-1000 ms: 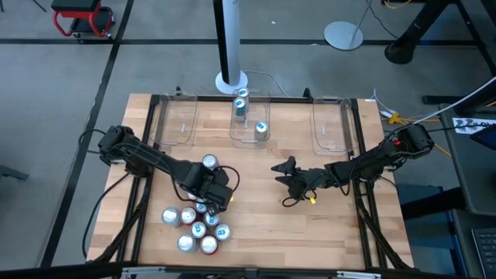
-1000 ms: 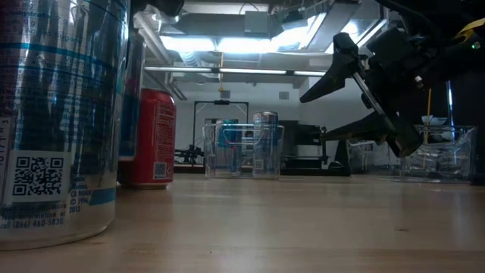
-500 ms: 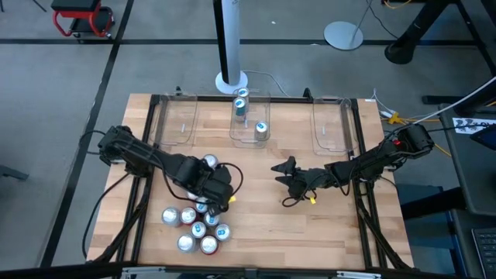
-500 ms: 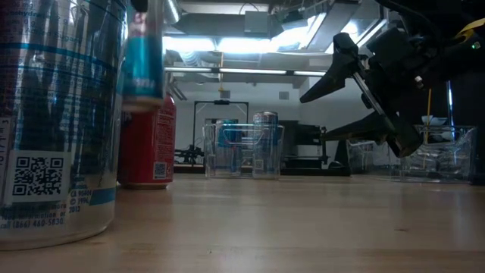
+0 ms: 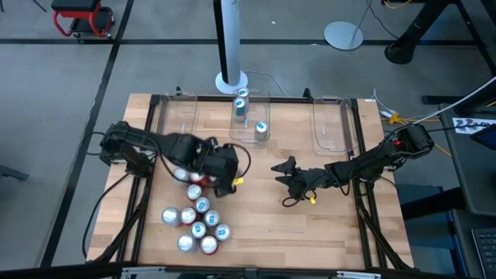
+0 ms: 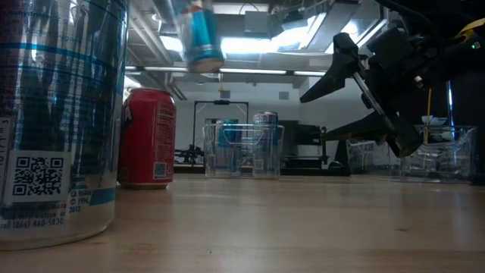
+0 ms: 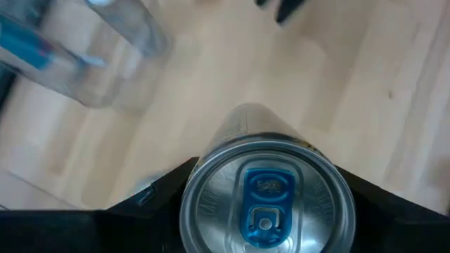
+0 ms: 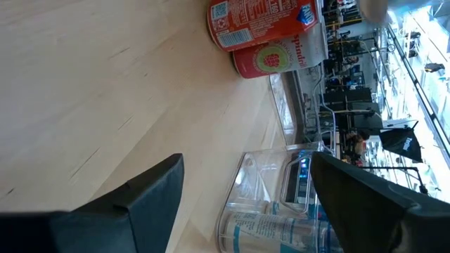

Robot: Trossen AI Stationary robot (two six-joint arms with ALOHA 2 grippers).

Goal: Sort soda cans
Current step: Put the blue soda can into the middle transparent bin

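A blue-and-white soda can with a silver top hangs high above the table, and my left gripper is shut on it, just beyond the cluster of soda cans standing at the near left. A red can stands upright on the wood. Three more cans stand in the middle clear bin at the far edge. My right gripper hovers open over the table's middle, nothing between its fingers. My left gripper pinches the can's side wall just under the top rim between its two fingers, one on each side. The fingers come from above, slanting down. The can hangs below them, lifted clear of the table and slightly tilted.
Clear bins stand at the far left and the far right, beside the middle one. A big can stands close to the low camera. Bare wood lies between the cluster and my right gripper. A white pole base stands behind the bins.
My left gripper has risen from the can cluster with the blue-and-white can and moved toward the far edge and a little right. The can, first down among the others, now hangs clear, high above the table, and has tipped slightly.
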